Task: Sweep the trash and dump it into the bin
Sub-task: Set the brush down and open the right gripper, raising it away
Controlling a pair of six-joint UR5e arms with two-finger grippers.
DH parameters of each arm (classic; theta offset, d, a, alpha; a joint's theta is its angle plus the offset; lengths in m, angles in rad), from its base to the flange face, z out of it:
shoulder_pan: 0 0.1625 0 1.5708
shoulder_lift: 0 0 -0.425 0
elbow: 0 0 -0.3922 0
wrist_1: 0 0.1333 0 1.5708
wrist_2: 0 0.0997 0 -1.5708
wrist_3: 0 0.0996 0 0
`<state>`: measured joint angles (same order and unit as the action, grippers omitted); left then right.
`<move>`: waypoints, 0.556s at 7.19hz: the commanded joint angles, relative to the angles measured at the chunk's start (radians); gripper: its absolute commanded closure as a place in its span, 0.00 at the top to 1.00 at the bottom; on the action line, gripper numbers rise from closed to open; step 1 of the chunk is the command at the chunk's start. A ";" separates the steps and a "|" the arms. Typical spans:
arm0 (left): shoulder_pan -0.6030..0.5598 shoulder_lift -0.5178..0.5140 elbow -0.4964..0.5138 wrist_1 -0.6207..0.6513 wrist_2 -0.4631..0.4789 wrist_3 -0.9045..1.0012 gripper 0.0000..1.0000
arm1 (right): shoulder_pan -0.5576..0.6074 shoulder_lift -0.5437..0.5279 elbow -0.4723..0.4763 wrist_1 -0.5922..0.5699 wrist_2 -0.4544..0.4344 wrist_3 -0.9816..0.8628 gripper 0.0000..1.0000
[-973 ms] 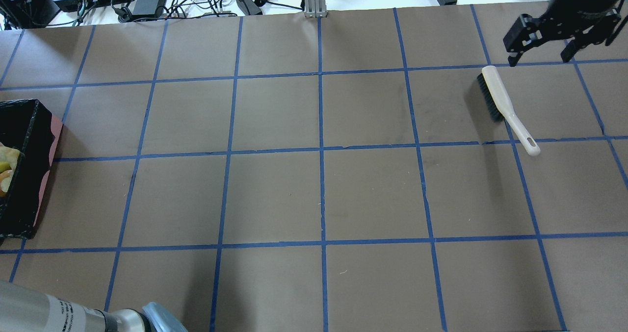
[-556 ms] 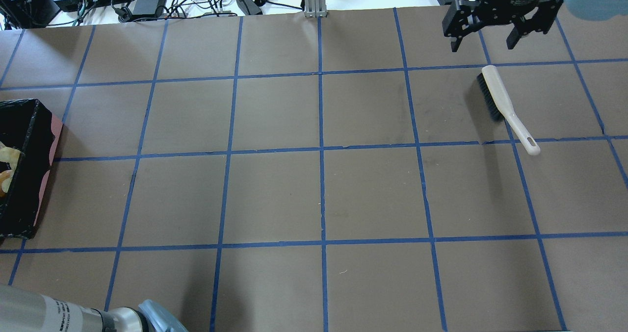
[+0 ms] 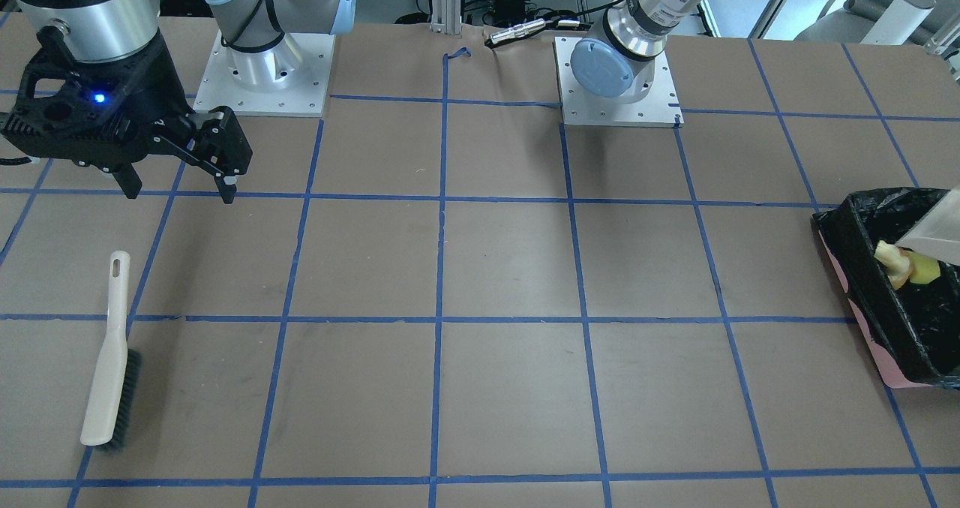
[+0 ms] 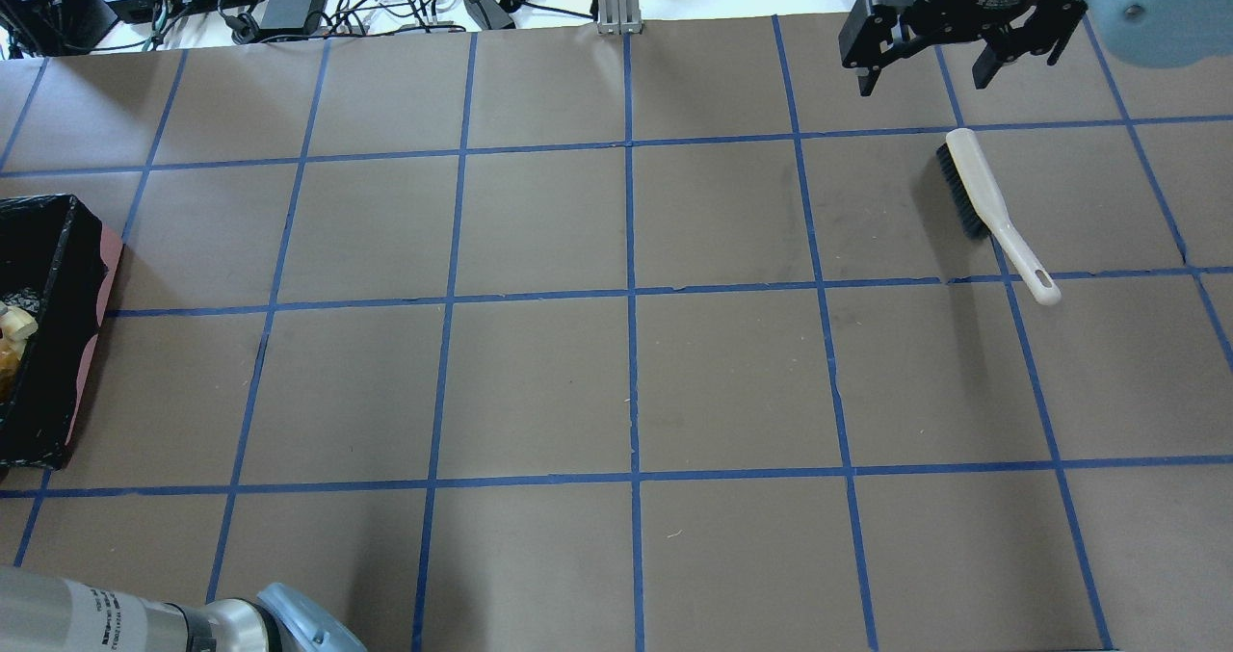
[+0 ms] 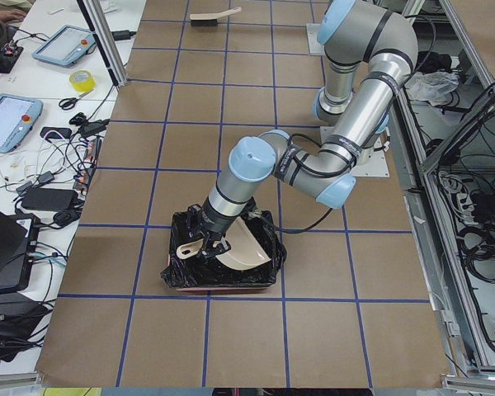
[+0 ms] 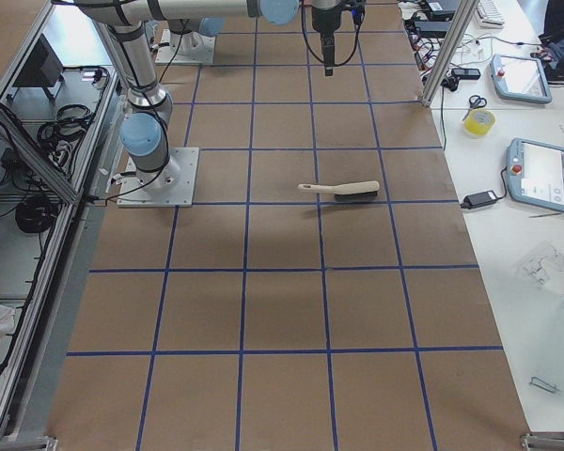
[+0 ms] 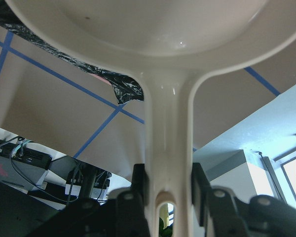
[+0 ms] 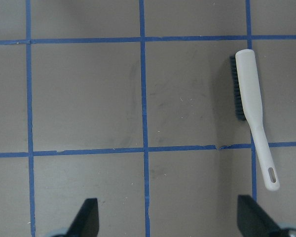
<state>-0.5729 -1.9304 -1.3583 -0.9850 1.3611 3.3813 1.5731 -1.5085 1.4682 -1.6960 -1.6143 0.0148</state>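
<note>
Spotted the trash (image 3: 904,266) all down inside the bin (image 3: 870,317), bunched together against one black wall: pale yellow slice on top, glossy orange-brown lump under it, yellow-green bit touching alongside. Partly covered, so can't make out more. As for the bin: rectangular, pink outside, lined with crinkly glossy black plastic, standing upright at the left end of the table (image 3: 510,268), near the edge.

Brown table (image 4: 539,382) w/ blue tape grid, beige brush (image 4: 992,211) lying R side, bin (image 4: 67,344) L edge
</note>
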 commanded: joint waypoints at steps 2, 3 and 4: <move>-0.005 -0.033 0.169 -0.234 0.006 -0.020 0.00 | 0.001 -0.042 0.009 0.004 0.042 -0.015 1.00; -0.013 -0.025 0.173 -0.277 0.006 -0.099 0.00 | -0.001 -0.047 0.014 0.012 0.063 -0.033 1.00; -0.036 -0.024 0.174 -0.331 0.006 -0.232 0.00 | -0.001 -0.052 0.033 0.010 0.065 -0.061 1.00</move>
<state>-0.5878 -1.9566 -1.1923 -1.2512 1.3664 3.2791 1.5731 -1.5519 1.4844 -1.6877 -1.5614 -0.0169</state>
